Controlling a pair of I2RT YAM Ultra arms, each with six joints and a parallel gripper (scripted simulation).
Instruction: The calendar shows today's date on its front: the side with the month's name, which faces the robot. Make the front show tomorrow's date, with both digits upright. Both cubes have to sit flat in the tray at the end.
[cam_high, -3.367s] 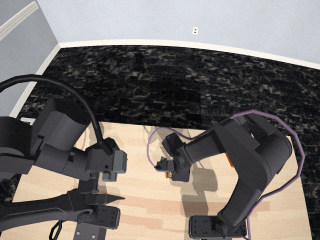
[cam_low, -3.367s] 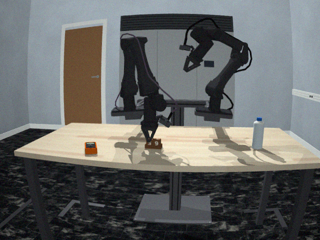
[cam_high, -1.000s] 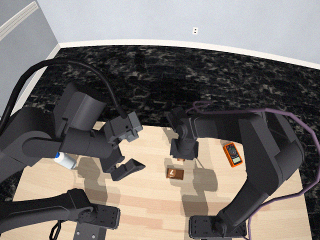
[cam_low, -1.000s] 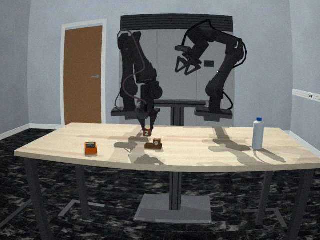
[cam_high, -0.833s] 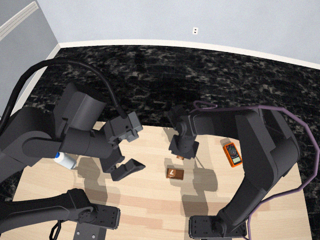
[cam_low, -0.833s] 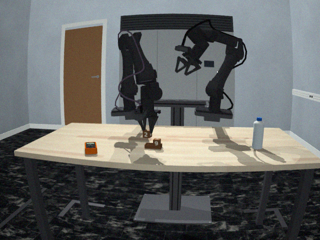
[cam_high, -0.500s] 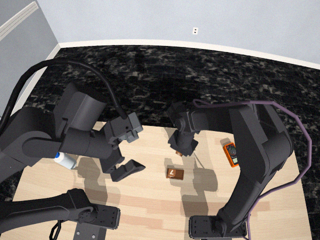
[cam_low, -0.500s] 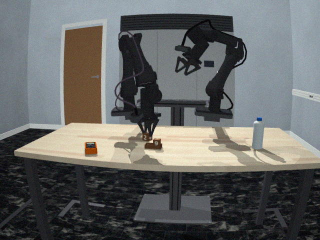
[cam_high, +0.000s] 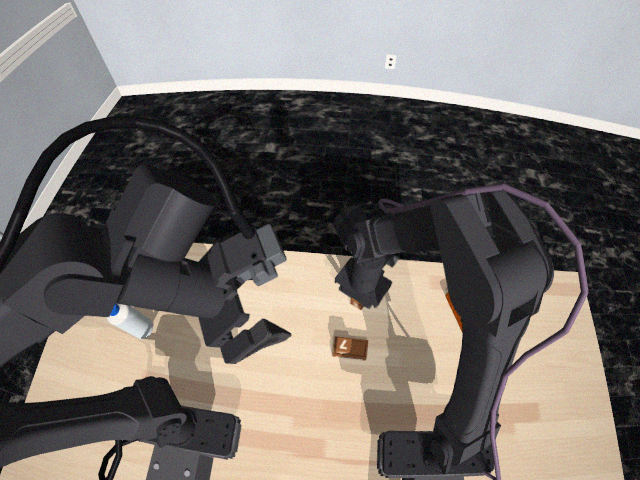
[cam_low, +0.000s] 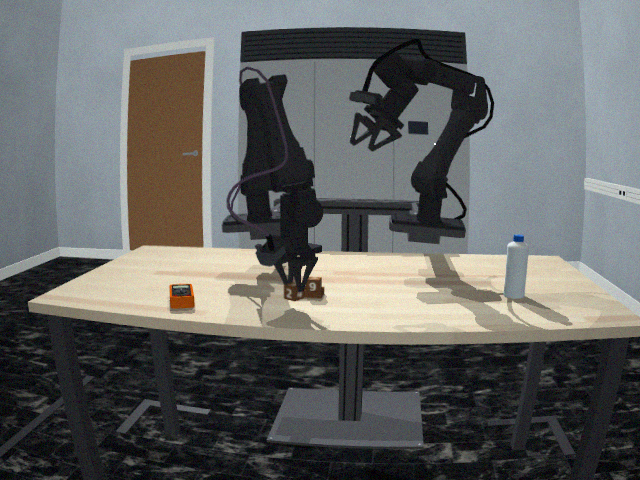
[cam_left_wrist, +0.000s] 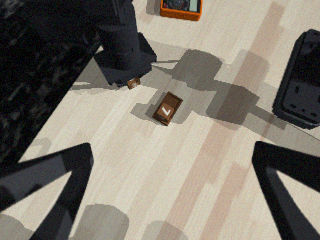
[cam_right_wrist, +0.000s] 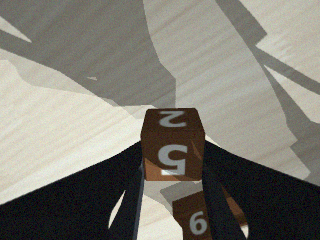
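1 cube sat out of the tray, pinched for a likely turn.
The right gripper (cam_high: 364, 298) (cam_low: 295, 287) (cam_left_wrist: 131, 79) (cam_right_wrist: 172, 149) held the 2-and-5 cube (cam_high: 355, 302) (cam_low: 291, 292) (cam_left_wrist: 133, 83) (cam_right_wrist: 173, 150) low, at the tray's (cam_high: 358, 349) (cam_low: 322, 292) (cam_left_wrist: 174, 102) 12 o'clock from above, perhaps for regripping. The 7-topped cube (cam_high: 343, 345) (cam_low: 312, 285) (cam_left_wrist: 164, 111) (cam_right_wrist: 194, 215) filled the tray's 9 o'clock half; the other half awaited its partner. The left gripper (cam_high: 268, 325) (cam_low: 363, 144) (cam_left_wrist: 170, 151) hung wide, probably in reserve.

I can see one brown cube (cam_high: 355, 303) (cam_low: 291, 292) (cam_left_wrist: 133, 83) (cam_right_wrist: 172, 155) has come out of the tray (cam_high: 359, 349) (cam_low: 322, 293) (cam_left_wrist: 175, 100) (cam_right_wrist: 235, 205). The right end effector (cam_high: 356, 303) (cam_low: 295, 285) (cam_left_wrist: 131, 79) (cam_right_wrist: 172, 149) has it now. A second ago the cube was higher up. It has gone down closer to the bench (cam_high: 289, 403) (cam_low: 387, 310) (cam_left_wrist: 240, 165) (cam_right_wrist: 65, 120) and a bit farther from the robot's bases. The little camera on that wrist has swung around to the other side. The left end effector (cam_high: 283, 310) (cam_low: 362, 146) (cam_left_wrist: 170, 151) has moved in toward the middle. From above, the right arm now hides most of the orange meter (cam_high: 454, 312) (cam_low: 181, 298) (cam_left_wrist: 181, 11), which showed much more half a second ago. The purple cable (cam_high: 583, 268) (cam_low: 285, 134) has changed its bend.
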